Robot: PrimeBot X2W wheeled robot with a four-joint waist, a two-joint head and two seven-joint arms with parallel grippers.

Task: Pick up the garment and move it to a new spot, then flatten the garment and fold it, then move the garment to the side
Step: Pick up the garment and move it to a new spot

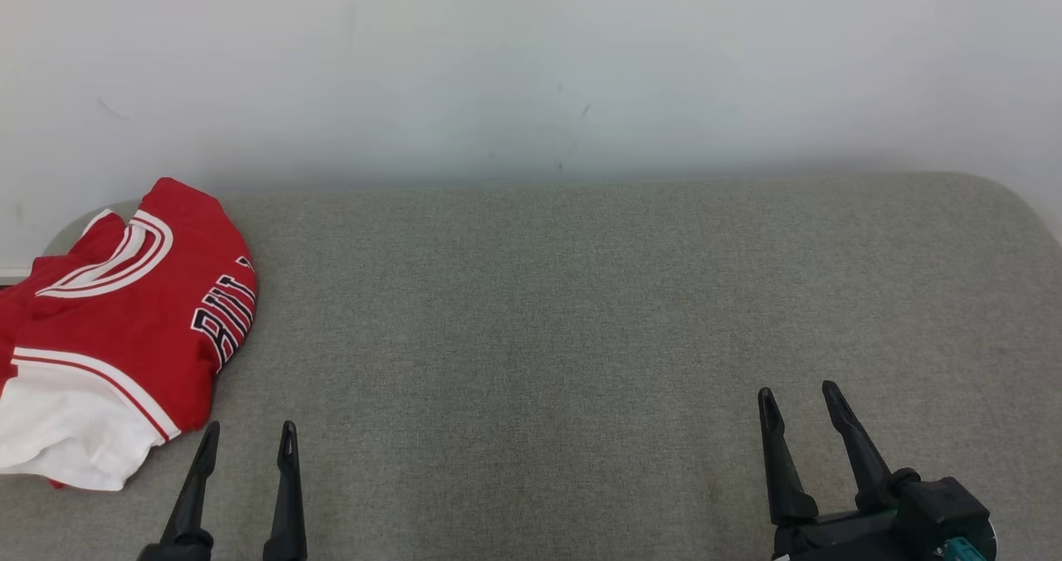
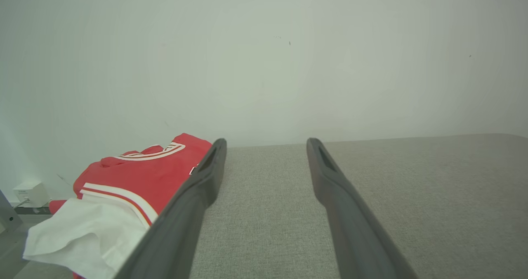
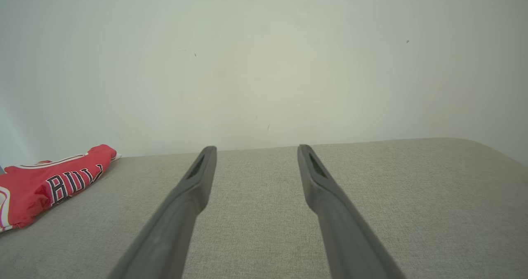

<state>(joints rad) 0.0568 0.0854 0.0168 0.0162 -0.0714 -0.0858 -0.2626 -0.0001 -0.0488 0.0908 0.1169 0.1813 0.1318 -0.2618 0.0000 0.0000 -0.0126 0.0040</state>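
Observation:
The garment (image 1: pixel 116 329) is a red jersey with white trim and dark lettering, bunched in a folded heap at the far left of the grey fabric surface (image 1: pixel 539 337). It also lies at lower left in the left wrist view (image 2: pixel 123 188) and at the left edge of the right wrist view (image 3: pixel 45 186). My left gripper (image 1: pixel 249 435) stands open just right of the garment's white hem, apart from it and holding nothing. Over the bare fabric at lower right, my right gripper (image 1: pixel 801 395) is open and empty as well.
A pale wall (image 1: pixel 531 63) rises directly behind the grey surface. The surface has rounded far corners and ends at the left under the garment. A small white box (image 2: pixel 31 192) sits low by the wall beyond the left end.

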